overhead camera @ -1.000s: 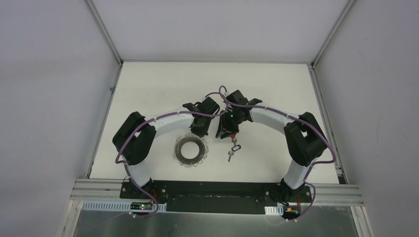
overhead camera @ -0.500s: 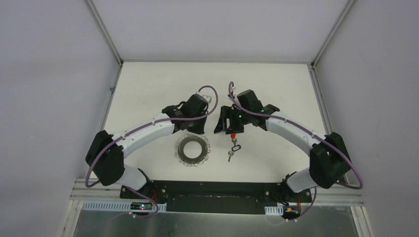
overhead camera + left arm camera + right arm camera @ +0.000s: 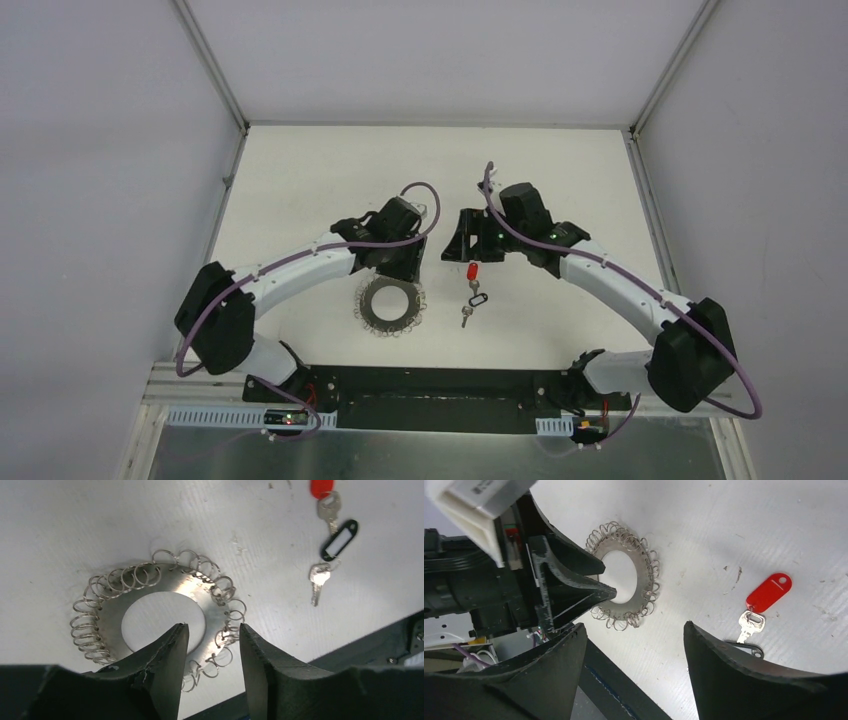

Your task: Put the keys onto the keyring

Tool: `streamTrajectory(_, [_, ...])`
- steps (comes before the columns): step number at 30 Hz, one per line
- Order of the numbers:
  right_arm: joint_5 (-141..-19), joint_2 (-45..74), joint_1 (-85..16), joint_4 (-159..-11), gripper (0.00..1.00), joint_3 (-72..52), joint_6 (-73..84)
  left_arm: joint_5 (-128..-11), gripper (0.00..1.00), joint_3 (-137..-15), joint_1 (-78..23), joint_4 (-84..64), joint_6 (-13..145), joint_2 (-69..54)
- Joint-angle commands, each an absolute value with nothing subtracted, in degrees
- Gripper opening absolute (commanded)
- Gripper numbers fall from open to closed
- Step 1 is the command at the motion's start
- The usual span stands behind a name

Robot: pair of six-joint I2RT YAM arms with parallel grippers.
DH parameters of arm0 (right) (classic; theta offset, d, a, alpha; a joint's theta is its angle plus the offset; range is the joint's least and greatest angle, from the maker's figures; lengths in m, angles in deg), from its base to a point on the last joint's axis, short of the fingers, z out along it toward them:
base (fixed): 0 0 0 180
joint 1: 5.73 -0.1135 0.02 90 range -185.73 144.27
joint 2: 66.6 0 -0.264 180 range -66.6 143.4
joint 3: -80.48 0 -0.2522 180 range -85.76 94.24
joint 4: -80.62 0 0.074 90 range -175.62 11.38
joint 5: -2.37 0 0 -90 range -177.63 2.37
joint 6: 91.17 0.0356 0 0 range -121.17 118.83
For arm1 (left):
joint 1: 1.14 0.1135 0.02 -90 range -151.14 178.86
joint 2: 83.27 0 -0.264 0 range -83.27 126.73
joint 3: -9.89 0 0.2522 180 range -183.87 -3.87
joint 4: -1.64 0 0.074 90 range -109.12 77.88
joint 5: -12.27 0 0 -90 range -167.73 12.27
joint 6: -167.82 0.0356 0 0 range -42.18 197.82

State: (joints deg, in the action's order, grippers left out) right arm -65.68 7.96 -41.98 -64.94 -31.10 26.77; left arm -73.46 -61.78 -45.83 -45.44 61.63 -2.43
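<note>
Approach step, nothing gripped: your left gripper (image 3: pixel 212 635) hangs half-open over the rim of the keyring (image 3: pixel 388 305), your right gripper (image 3: pixel 634 630) gapes empty at 12 o'clock of the keys (image 3: pixel 472 292), lying apart at the ring's 3 o'clock; next likely needs a pinch on their red tag

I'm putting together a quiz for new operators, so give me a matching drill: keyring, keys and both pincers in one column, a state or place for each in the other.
Things:
1. keyring
2. keys
3. left pincer
4. right pincer

States or places:
a. open, near the red key tag
b. silvery, fringed with wire loops
c. open, over the ring's rim
d. both silver, one red-tagged, one black-tagged

Pairs: 1-b, 2-d, 3-c, 4-a.
</note>
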Motion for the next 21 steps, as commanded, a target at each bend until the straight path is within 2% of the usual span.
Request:
streamTrajectory(1, [-66.9,9.4,-40.8,-65.9,0.73,-31.2,31.9,-80.1,0.48,-67.1,-46.3,-49.7,55.6,3.1])
streamTrajectory(6, [-62.6,19.1,-40.9,-67.3,0.63,-27.8,37.7,-80.7,0.51,-66.9,-43.5,-52.1,52.0,3.8])
streamTrajectory(8, [-60.9,23.9,-41.3,-67.1,0.55,-24.6,38.6,-80.0,0.57,-65.0,-41.6,-52.0,50.4,1.4])
streamTrajectory(10, [-59.8,28.6,-42.1,-66.0,0.51,-21.2,38.8,-78.4,0.62,-62.3,-38.9,-51.8,49.1,-2.8])
streamTrajectory(15, [-58.9,38.0,-44.3,-63.1,0.44,-14.1,39.0,-70.1,0.66,-54.7,-30.8,-49.1,47.6,-14.7])
streamTrajectory(21, [-58.6,43.9,-44.8,-62.9,0.39,-11.2,39.8,-65.8,0.73,-49.3,-29.2,-46.3,45.9,-28.7])
